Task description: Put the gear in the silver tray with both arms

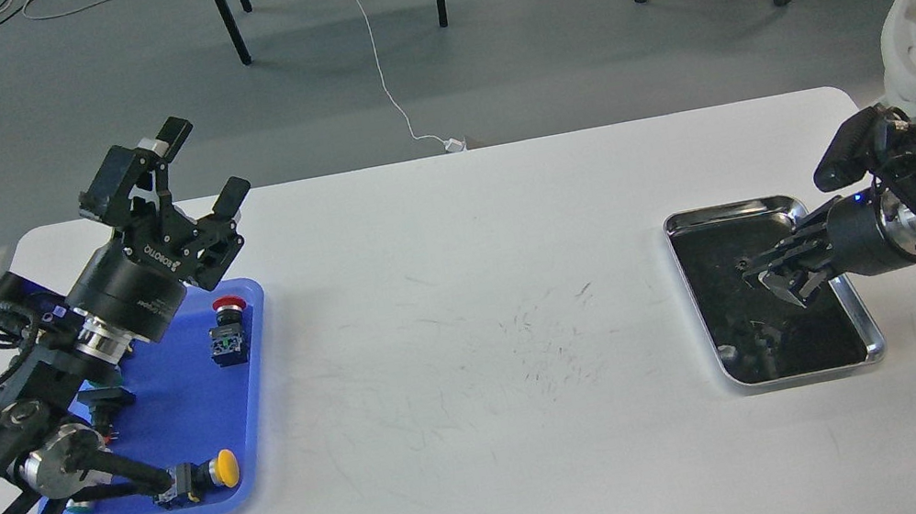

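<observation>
1. White worktop [476, 366]: filled the lower two thirds of the frame; scuffed at centre.
2. Silver tray [867, 323]: lay at centre right of the frame, long axis running from near edge to far edge; dark scuffed bottom. One small pale item [727, 352] sat by its lower left corner, too small to name.
3. Blue plastic tray [194, 403]: lay at lower left of the frame, well apart from the silver tray. It held a red-capped push button [229, 331], a yellow-capped push button [202, 476] and further parts hidden under the arm.
4. Left gripper [199, 168]: raised above the upper edge of the blue tray, jaws spread wide and holding nothing.
5. Right gripper [783, 279]: reached in from the right edge, low over the middle of the silver tray; jaws dark against the dark bottom, so I could not tell their state or whether they held anything.
6. Gear: not made out anywhere with certainty.
7. Judgement: the right arm was the nearer to the silver tray, the left arm to the parts at frame left; any further pick would likely fall to the left arm.
</observation>
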You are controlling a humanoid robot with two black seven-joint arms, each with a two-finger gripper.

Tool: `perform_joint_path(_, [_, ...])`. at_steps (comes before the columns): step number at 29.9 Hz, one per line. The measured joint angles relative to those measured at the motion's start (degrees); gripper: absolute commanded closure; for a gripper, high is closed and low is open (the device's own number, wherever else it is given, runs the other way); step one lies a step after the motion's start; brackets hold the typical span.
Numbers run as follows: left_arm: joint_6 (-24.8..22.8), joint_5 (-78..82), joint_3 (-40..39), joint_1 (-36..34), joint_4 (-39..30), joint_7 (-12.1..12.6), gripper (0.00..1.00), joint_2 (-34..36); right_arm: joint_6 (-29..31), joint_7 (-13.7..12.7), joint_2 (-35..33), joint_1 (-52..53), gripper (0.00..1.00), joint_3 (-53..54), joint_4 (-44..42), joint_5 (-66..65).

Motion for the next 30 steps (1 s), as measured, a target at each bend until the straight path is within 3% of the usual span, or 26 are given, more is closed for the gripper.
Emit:
perform_joint_path(11, [0.0,0.0,0.0,0.08,-0.17,0.02,0.02,-0.23,-0.81,0.0,-0.25,-4.62,0.81,0.26,-1.23,0.06])
perform_joint_path(13, [0.0,0.0,0.0,0.08,-0.18,0.02,0.02,-0.28,-0.87,0.0,-0.29,-4.95,0.63,0.26,-1.18,0.06])
perform_joint_path(15, [0.0,0.0,0.0,0.09,-0.18,0.02,0.02,-0.35,-1.19,0.0,-0.32,-5.21,0.52,0.27,-1.12,0.06])
perform_joint_path(18, [0.0,0.0,0.0,0.09,-0.18,0.02,0.02,-0.37,-2.05,0.0,-0.33,-5.39,0.18,0.73,-1.06,0.06])
perform_joint_path(21, [0.0,0.0,0.0,0.09,-0.18,0.02,0.02,-0.35,-2.44,0.0,-1.0,-5.49,0.07,2.07,-0.69,0.14])
perform_joint_path(30, [0.0,0.0,0.07,0.17,-0.18,0.02,0.02,-0.35,-2.45,0.01,-7.48,-5.55,0.06,13.14,4.77,2.05])
